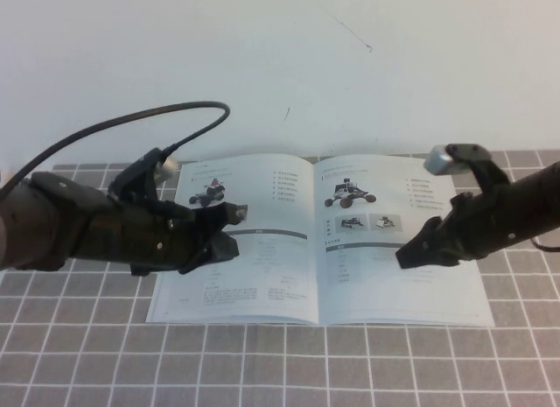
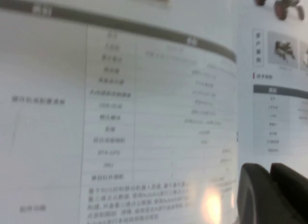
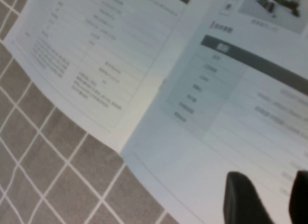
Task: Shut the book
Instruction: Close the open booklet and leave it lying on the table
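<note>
High view: grippers (image 1: 238,230) (image 1: 404,258) over open book (image 1: 278,280).

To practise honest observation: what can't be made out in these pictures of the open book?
Print in the book: too small in the high view, blurred in both wrist views.
Part of the left page: hidden under the left gripper, high view.
The right gripper, over the right page: arm cut off at high view's edge.
</note>
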